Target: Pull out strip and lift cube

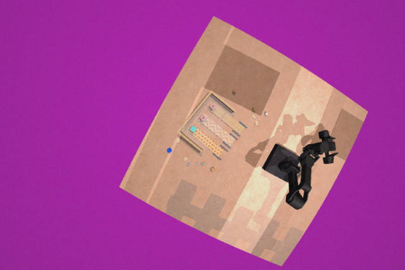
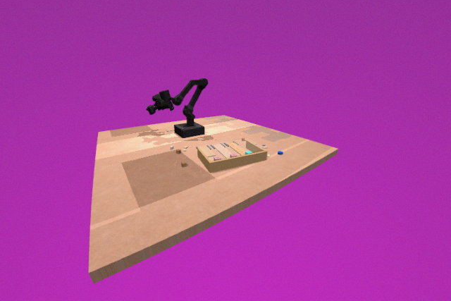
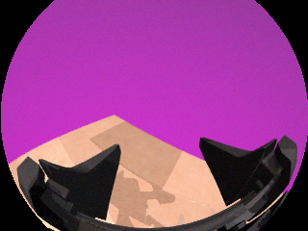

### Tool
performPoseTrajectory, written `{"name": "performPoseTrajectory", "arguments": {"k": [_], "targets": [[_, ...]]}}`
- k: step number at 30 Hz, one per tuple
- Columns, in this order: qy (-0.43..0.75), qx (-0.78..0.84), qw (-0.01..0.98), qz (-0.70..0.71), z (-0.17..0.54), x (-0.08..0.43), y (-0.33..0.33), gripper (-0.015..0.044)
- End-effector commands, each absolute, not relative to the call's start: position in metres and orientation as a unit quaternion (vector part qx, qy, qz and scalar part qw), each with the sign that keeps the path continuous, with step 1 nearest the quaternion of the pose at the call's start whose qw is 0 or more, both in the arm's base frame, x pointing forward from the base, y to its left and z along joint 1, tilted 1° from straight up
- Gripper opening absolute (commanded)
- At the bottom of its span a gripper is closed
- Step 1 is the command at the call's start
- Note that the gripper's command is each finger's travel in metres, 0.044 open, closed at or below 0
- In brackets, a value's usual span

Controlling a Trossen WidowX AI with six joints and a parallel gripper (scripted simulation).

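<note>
Three strips lie side by side in an open-fronted wooden tray (image 1: 196, 112) (image 2: 237, 162). The plain tan strip (image 1: 233, 122) (image 2: 206, 151) has a line across its middle and bears a pink cube (image 1: 212, 106) (image 2: 217, 158) with a dark mark. The zigzag strip (image 1: 217, 129) (image 2: 223, 151) shows no clear break and bears another marked pink cube (image 1: 203, 117) (image 2: 232, 154). The orange-dotted strip (image 1: 207, 141) (image 2: 237, 149) bears a cyan cube (image 1: 193, 128) (image 2: 248, 152); I see no mark on it. My gripper (image 1: 335, 145) (image 3: 161, 146) is open and empty, raised far from the tray, beyond the robot base.
Grey-blue bars (image 1: 234, 133) (image 1: 224, 146) stand near the strips' front ends. Brown blocks (image 1: 233, 92) (image 1: 254, 109) (image 1: 212, 169), a white piece (image 1: 266, 114) and several small bits lie around the tray. A blue disc (image 1: 169, 150) (image 2: 280, 152) lies behind its far corner.
</note>
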State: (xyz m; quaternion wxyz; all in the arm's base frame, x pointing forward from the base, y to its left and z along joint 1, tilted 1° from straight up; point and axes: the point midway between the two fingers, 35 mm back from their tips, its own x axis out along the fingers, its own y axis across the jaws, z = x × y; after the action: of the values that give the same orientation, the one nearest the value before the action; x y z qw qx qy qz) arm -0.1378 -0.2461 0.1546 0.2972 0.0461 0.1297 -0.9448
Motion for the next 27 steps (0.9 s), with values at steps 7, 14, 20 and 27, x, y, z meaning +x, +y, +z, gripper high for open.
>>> {"name": "performPoseTrajectory", "arguments": {"k": [7, 14, 20, 27], "targets": [[0.174, 0.042, 0.608, -0.774, 0.156, 0.027, -0.3, 0.04], [0.205, 0.031, 0.768, -0.606, 0.156, 0.142, -0.273, 0.04], [0.232, 0.015, 0.871, -0.434, 0.158, 0.225, -0.214, 0.04], [0.258, 0.007, 0.935, -0.244, 0.161, 0.284, -0.121, 0.04]]}}
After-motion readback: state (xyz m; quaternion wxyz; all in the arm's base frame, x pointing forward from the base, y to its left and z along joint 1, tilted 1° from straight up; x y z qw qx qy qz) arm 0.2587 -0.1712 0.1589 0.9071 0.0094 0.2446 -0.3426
